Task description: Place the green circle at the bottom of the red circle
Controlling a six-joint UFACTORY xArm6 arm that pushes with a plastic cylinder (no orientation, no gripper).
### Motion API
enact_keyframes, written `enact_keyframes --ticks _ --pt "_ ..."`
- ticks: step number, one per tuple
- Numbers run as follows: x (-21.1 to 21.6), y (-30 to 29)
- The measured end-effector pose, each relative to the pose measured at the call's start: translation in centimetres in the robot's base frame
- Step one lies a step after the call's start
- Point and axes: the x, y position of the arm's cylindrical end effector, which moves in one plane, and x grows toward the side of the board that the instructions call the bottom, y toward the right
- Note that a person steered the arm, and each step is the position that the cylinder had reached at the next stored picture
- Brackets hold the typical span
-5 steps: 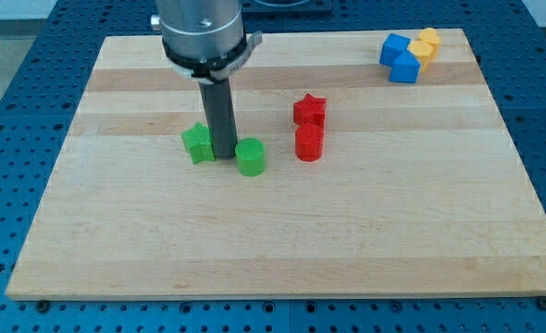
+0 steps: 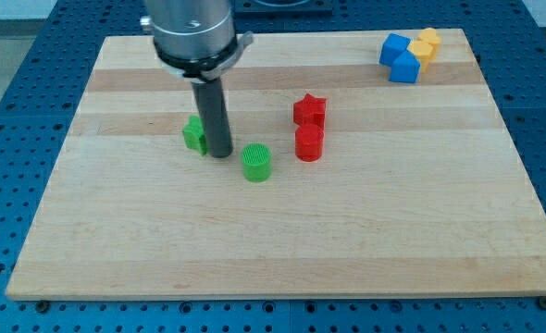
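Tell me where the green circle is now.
The green circle sits near the board's middle, just right of my tip, and left of and slightly below the red circle.

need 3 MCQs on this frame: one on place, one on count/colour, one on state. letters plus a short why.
1. Where is the green cylinder block relative to the red cylinder block?
A. toward the view's left and slightly lower
B. directly toward the view's top
C. far toward the view's right

2. How many blue blocks sit near the wooden board's corner at the view's top right?
A. none
B. two
C. four

3. What is my tip doing with the green cylinder block?
A. resting on top of it
B. standing apart from it, on its upper-left side
C. pinning it against the red cylinder block

Key:
1 A: the green cylinder lies left of and a little below the red one.
2 B: two blue blocks sit beside a yellow block.
3 B: bare board shows between the tip and the green cylinder; the tip stands next to the green star block.
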Motion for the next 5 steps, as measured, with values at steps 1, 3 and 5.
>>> enact_keyframes --ticks 1,3,5 --pt "0.0 2.6" --pt "2.6 4.0" --pt "4.0 1.6"
